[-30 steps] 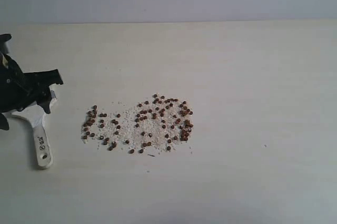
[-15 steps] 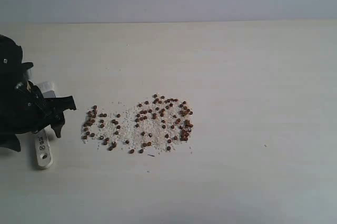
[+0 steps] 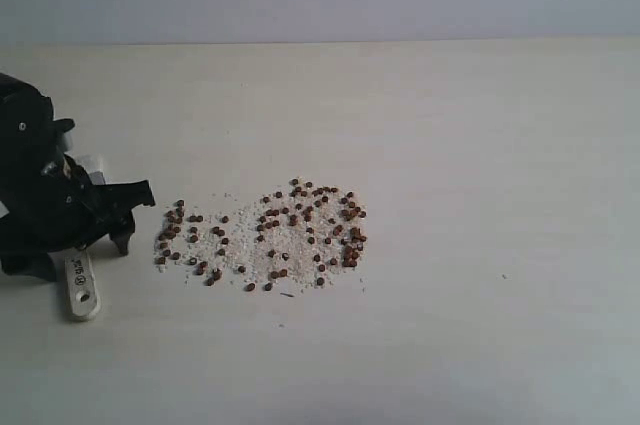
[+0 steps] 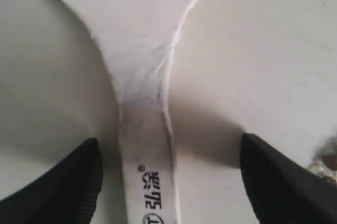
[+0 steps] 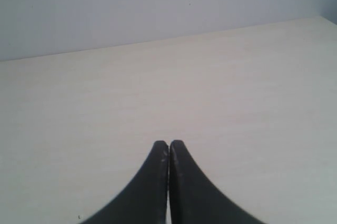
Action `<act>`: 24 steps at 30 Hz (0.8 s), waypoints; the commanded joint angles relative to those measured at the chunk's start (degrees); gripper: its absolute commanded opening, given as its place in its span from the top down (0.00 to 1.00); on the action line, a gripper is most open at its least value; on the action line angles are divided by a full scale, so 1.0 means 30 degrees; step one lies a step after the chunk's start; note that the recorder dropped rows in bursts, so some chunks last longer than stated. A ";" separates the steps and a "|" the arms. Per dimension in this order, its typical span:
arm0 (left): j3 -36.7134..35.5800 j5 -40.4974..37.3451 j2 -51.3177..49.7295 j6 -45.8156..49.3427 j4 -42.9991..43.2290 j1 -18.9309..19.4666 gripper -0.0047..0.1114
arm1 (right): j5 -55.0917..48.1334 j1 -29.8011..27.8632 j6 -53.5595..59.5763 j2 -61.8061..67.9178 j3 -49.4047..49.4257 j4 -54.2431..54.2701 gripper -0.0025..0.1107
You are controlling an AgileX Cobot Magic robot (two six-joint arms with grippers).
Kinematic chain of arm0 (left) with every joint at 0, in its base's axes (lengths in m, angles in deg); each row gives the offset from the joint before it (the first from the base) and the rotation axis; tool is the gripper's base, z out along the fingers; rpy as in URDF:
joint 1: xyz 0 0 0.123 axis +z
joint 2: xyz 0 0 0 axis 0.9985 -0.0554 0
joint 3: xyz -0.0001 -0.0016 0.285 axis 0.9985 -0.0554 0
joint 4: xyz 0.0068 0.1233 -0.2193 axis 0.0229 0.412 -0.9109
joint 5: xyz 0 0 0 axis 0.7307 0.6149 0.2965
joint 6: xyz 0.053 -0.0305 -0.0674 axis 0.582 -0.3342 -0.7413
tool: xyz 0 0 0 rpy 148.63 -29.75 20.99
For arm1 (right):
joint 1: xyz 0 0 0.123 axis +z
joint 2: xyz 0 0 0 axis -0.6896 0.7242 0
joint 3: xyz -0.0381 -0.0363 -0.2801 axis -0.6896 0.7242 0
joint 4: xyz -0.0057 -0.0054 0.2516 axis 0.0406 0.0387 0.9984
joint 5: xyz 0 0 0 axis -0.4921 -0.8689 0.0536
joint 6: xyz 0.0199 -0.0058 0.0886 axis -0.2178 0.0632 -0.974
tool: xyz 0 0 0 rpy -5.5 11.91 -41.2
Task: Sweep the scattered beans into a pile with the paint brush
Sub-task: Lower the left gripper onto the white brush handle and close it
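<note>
We are at the pick-up step. The left gripper (image 4: 170,145) stands wide astride the flat, smooth, pale handle of the brush (image 4: 146,161), holding nothing. Next we must close squarely on the narrow neck and lift. Just beyond, round reddish-brown beans (image 3: 300,215) lie among gritty white crumbs (image 3: 240,245). The right gripper (image 5: 168,147) is closed, empty.

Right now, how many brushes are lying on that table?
1. The brush lies on the left of the table, left of the beans. Open jaws straddle its handle, and the arm hides most of it. No other shows, though one could be hidden.
</note>
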 commanded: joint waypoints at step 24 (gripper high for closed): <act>-0.0019 -0.0834 -0.0088 0.6510 -0.4581 0.2274 0.37 | 0.0095 -0.0110 -0.0031 -0.0115 0.0089 -0.0090 0.98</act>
